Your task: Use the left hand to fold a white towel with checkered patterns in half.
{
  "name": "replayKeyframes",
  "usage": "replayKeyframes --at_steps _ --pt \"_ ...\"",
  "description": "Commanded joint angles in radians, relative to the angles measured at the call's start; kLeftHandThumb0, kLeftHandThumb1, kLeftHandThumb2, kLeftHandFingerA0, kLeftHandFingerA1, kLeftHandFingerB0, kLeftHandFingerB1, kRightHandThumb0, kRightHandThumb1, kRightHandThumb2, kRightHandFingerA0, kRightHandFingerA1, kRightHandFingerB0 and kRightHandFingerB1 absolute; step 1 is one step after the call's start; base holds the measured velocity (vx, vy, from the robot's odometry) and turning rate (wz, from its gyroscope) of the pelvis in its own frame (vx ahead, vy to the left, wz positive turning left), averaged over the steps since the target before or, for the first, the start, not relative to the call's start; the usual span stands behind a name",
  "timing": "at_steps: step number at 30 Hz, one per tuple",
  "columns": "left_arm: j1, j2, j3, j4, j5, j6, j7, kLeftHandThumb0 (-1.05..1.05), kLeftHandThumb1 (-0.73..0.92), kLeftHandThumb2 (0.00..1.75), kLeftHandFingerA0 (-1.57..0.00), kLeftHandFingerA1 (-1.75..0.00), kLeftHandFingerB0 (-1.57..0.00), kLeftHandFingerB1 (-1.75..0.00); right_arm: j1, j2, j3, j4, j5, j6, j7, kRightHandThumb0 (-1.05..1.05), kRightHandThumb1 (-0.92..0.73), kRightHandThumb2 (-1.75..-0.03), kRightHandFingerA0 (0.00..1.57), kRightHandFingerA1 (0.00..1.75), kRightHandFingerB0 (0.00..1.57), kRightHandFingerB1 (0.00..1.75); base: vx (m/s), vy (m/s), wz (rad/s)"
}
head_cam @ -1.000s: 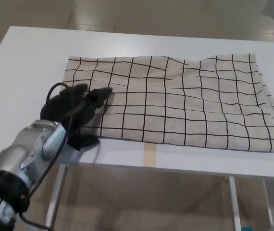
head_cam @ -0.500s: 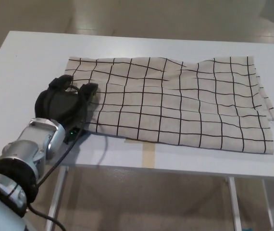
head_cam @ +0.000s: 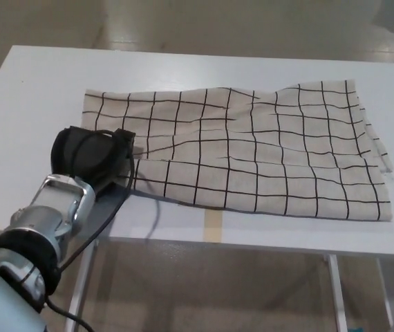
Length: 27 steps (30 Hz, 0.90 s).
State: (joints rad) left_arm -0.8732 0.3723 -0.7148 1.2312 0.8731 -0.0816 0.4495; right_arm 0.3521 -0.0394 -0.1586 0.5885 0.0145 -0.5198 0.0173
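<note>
A white towel with a black checkered grid (head_cam: pixel 252 152) lies spread flat across the white table (head_cam: pixel 38 90), with a few wrinkles near its middle. My left hand (head_cam: pixel 92 156) sits at the towel's near left corner, fingers (head_cam: pixel 124 138) curled into a fist on the cloth. The corner itself is hidden under the hand. Just right of the hand the near edge is raised slightly, with a shadow under it. The right hand does not show.
A strip of tan tape (head_cam: pixel 216 225) marks the table's front edge below the towel. The towel's right end (head_cam: pixel 383 162) lies close to the table's right side. Table legs and a pale floor show below and behind.
My left hand's fingers, stretched out over the towel a second ago, have curled shut on its near left corner. The near edge has lifted a little. The view has shifted slightly.
</note>
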Motion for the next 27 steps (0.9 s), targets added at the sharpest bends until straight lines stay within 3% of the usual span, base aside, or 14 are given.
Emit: replayKeyframes --at_steps 1,2,10,12,22,23,24,25,26,27 --pt "0.067 0.010 0.014 0.020 -0.016 -0.058 0.036 -0.25 0.57 0.79 -1.10 -1.48 -0.80 -1.31 0.016 -0.005 0.000 -0.016 0.011 -0.001 0.008 -0.35 -0.75 -0.62 0.33 0.43 0.34 0.41 0.00 0.000 0.00" --pt "0.069 0.019 0.020 0.018 -0.020 -0.068 0.050 -0.13 0.72 0.56 -0.69 -1.75 -0.51 -1.75 0.019 -0.005 0.001 -0.022 0.011 0.003 0.008 -0.34 -0.75 -0.62 0.33 0.43 0.35 0.41 0.00 0.000 0.00" --pt "0.068 0.095 0.100 0.038 -0.072 -0.137 0.074 -0.16 0.69 0.54 -0.73 -1.75 -0.53 -1.75 0.028 -0.012 0.004 -0.033 -0.001 0.004 0.003 -0.34 -0.75 -0.62 0.35 0.44 0.37 0.43 0.00 0.000 0.00" --pt "0.050 0.176 0.164 0.060 -0.118 -0.136 0.041 -0.20 0.70 0.53 -0.71 -1.75 -0.53 -1.75 0.030 -0.014 0.004 -0.049 0.008 0.021 0.012 -0.33 -0.75 -0.62 0.37 0.44 0.39 0.44 0.00 0.000 0.00" --pt "0.008 0.278 0.261 0.060 -0.134 -0.100 0.080 -0.20 0.69 0.54 -0.73 -1.75 -0.55 -1.75 0.017 -0.003 -0.002 -0.039 0.016 0.022 0.006 -0.32 -0.75 -0.62 0.39 0.45 0.43 0.46 0.00 0.000 0.00" --pt "0.004 0.293 0.271 0.053 -0.136 -0.110 0.091 -0.31 0.49 0.79 -1.11 -1.43 -0.95 -1.34 0.019 -0.005 -0.001 -0.040 0.011 0.023 0.004 -0.32 -0.75 -0.62 0.40 0.45 0.45 0.47 0.00 0.000 0.00" --pt "-0.001 0.312 0.282 0.045 -0.141 -0.123 0.105 -0.31 0.49 0.79 -1.11 -1.43 -0.95 -1.34 0.022 -0.008 0.001 -0.041 0.004 0.025 0.001 -0.32 -0.75 -0.62 0.40 0.45 0.45 0.47 0.00 0.000 0.00" --pt "-0.011 0.334 0.283 0.036 -0.132 -0.148 0.132 -0.21 0.66 0.60 -0.86 -1.75 -0.32 -0.36 0.024 -0.010 0.003 -0.048 0.003 0.034 0.003 -0.32 -0.75 -0.62 0.40 0.45 0.45 0.47 0.00 0.000 0.00" --pt "-0.013 0.340 0.283 0.034 -0.129 -0.154 0.138 -0.21 0.66 0.60 -0.86 -1.75 -0.32 -0.36 0.024 -0.010 0.004 -0.050 0.003 0.036 0.004 -0.32 -0.75 -0.62 0.40 0.45 0.45 0.47 0.00 0.000 0.00" --pt "-0.017 0.345 0.283 0.032 -0.123 -0.160 0.146 -0.26 0.63 0.65 -0.96 -1.71 -0.18 -0.35 0.024 -0.011 0.004 -0.051 0.002 0.038 0.005 -0.33 -0.75 -0.62 0.40 0.46 0.45 0.47 0.00 0.000 0.00"
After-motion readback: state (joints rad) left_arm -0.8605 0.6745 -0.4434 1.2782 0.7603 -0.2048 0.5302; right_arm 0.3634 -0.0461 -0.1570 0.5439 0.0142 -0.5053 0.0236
